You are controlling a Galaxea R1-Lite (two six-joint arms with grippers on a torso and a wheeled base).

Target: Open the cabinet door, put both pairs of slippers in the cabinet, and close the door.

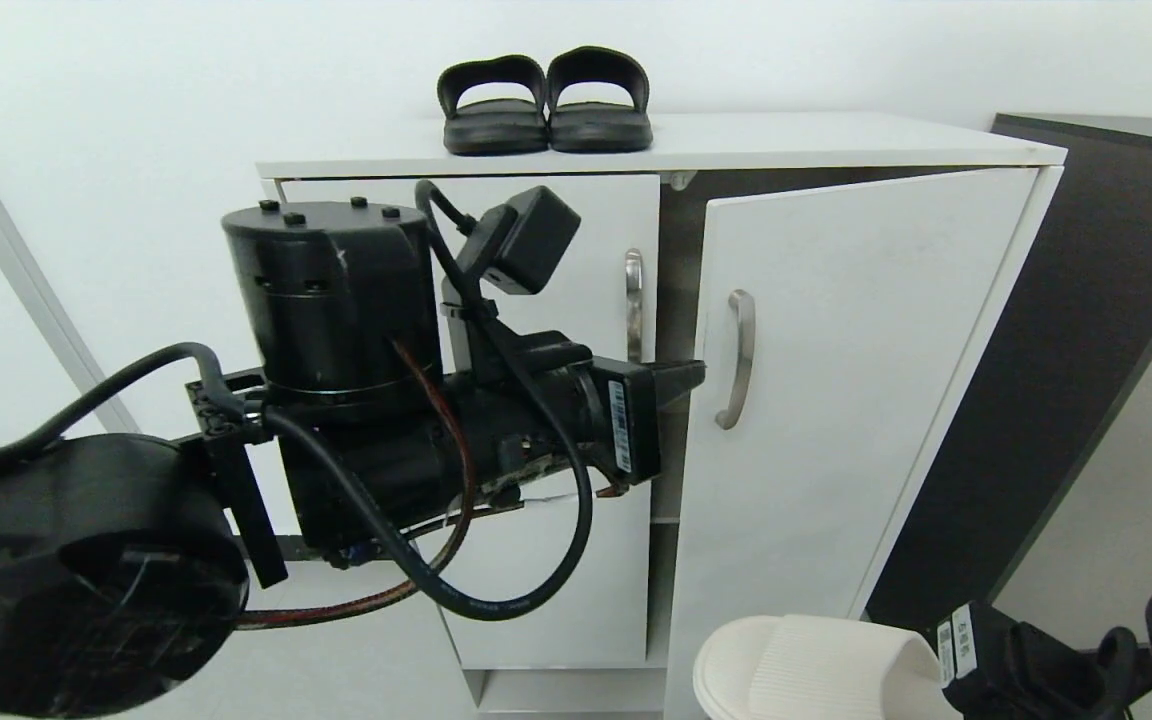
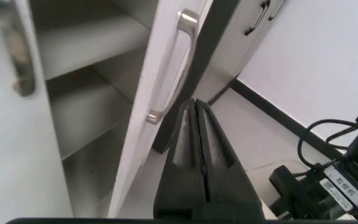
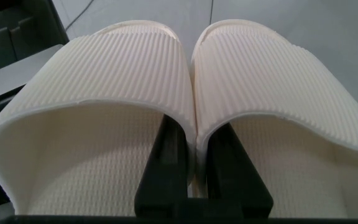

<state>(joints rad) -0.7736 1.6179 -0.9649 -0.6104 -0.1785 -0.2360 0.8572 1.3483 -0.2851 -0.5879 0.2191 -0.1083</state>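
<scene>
Two cream slippers [image 3: 123, 68], ribbed straps, pressed together.

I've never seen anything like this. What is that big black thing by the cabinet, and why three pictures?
That is a robot's left arm, seen from a camera on its head. Its left gripper, fingers shut, sits at the gap beside the ajar door of the cabinet. On top stand black slippers. The other pictures come from a camera on each wrist. The left one looks past that gripper at the door handle and shelves inside. The right one shows the right gripper clamped on a pair of white slippers, held low before the cabinet.
</scene>
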